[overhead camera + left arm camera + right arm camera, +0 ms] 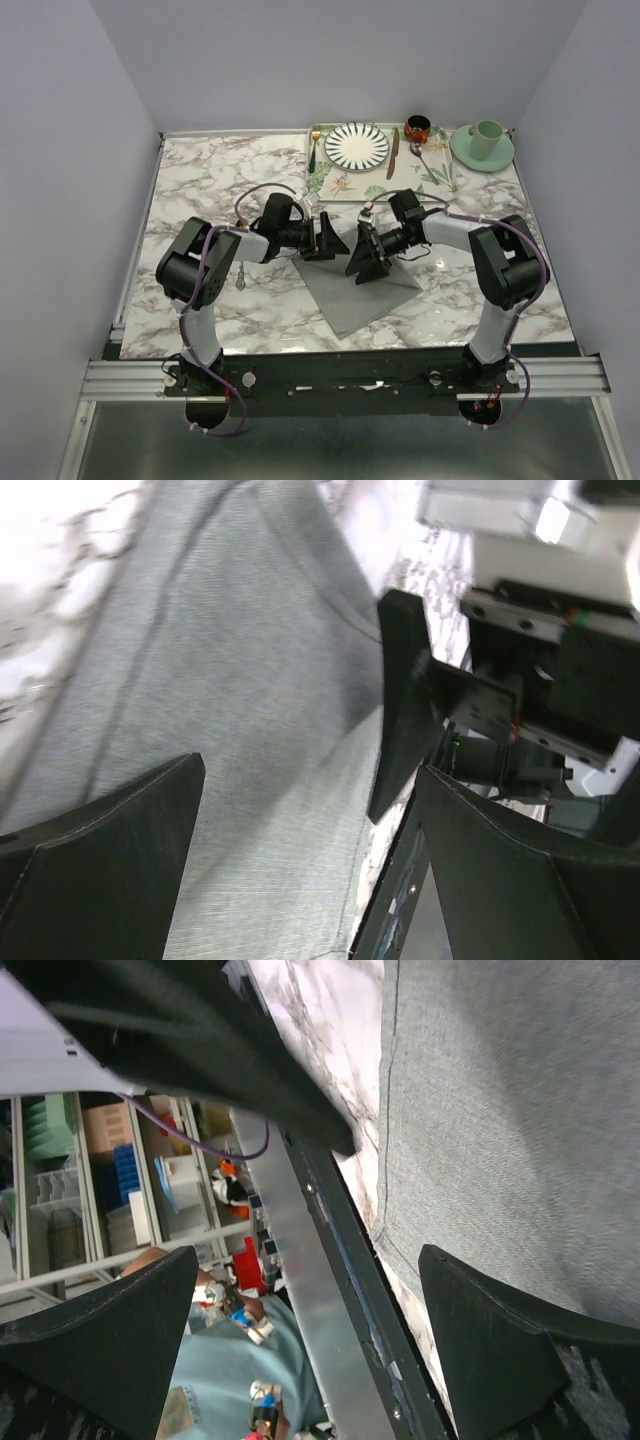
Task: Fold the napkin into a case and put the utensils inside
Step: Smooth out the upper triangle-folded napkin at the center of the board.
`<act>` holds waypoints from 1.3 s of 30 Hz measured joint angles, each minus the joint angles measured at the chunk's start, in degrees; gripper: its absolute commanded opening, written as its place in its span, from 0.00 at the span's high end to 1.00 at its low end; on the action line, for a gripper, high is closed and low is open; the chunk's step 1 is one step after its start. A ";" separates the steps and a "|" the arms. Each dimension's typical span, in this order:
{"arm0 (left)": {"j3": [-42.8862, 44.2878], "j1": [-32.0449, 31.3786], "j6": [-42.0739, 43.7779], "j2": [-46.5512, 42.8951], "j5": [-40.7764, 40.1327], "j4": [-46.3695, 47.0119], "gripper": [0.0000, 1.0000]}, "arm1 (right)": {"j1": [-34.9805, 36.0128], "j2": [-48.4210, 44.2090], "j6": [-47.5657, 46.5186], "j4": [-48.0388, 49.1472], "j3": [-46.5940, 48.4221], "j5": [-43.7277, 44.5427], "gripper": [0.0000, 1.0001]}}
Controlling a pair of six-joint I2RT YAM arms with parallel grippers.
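The grey napkin (362, 290) lies flat on the marble table, one corner pointing at the near edge. Both grippers hover low over its far part, tips facing each other. My left gripper (326, 240) is open; in its wrist view the cloth (230, 730) lies under the empty jaws (310, 870), and a right finger (405, 700) shows ahead. My right gripper (366, 258) is open too, its jaws (310, 1350) empty above the napkin's hem (520, 1110). A spoon (428, 163) lies on the tray. A slim utensil (240, 277) lies on the marble by the left arm.
At the back stands a leaf-patterned tray (445, 185) with a striped plate (357, 145), a gold fork (313, 150) and a brown-handled knife (394, 152). A dark mug (417, 127) and a green cup on a saucer (484, 142) stand at the back right.
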 measured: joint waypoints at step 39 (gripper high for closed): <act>0.87 2.99 0.68 3.85 3.43 1.05 0.04 | -10.91 3.19 -12.00 -3.91 -9.57 -8.17 0.00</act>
